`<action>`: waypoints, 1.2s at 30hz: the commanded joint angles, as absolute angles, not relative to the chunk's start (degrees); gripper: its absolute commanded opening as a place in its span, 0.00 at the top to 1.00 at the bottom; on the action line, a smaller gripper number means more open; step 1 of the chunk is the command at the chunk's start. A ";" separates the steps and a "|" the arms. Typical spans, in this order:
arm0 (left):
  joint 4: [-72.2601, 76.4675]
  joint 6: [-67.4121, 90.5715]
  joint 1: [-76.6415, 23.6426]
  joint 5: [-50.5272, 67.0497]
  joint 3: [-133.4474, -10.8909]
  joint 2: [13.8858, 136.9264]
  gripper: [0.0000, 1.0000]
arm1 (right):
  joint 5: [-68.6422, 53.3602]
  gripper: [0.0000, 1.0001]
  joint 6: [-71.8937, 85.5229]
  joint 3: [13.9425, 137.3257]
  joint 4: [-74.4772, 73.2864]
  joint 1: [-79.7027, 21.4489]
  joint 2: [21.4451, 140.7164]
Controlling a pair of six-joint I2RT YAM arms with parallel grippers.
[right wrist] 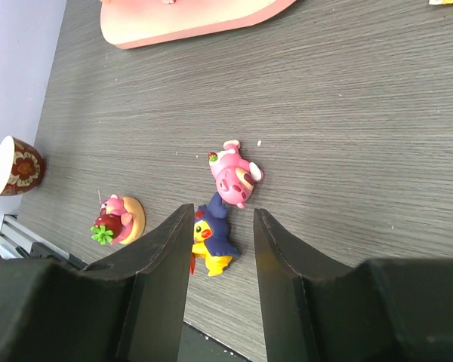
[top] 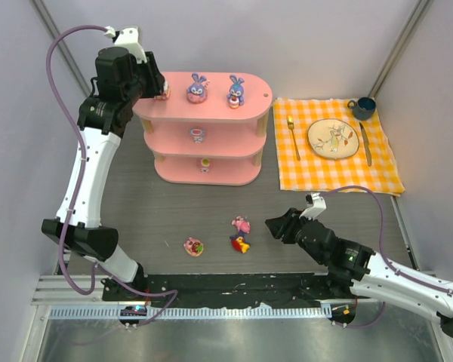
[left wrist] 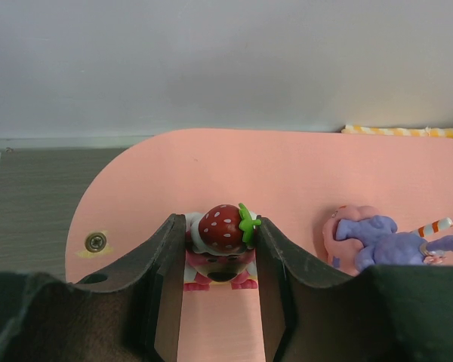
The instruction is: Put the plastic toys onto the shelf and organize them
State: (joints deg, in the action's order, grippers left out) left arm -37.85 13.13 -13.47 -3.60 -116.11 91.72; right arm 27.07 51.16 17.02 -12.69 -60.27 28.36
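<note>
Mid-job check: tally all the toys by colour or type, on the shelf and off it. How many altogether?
Blue-purple bunnies: 2
Strawberry-topped toy in left gripper: 1
Small pale toys, lower tiers of shelf: 2
Pink toys on table: 2
Navy-and-yellow toy on table: 1
Total: 8

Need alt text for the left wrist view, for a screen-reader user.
The left pincer grips a strawberry-capped pink toy on the shelf's pink top board. A blue-purple bunny toy sits to its right on the same board, with a pale wall behind.
</note>
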 commanded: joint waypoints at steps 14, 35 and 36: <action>-37.62 11.87 -13.18 -3.96 -116.54 91.14 0.97 | 30.14 0.57 50.89 17.93 -13.62 -60.20 27.33; -35.86 11.78 -13.18 -1.58 -114.79 90.97 0.66 | 30.32 0.57 50.71 17.93 -14.15 -60.21 27.33; -35.86 11.78 -13.18 -1.58 -114.79 90.97 0.65 | 30.50 0.57 50.71 17.93 -14.15 -60.21 27.25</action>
State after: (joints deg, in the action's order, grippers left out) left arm -37.52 12.58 -13.47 -3.38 -115.13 91.79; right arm 28.49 51.11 17.02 -15.09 -60.25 27.99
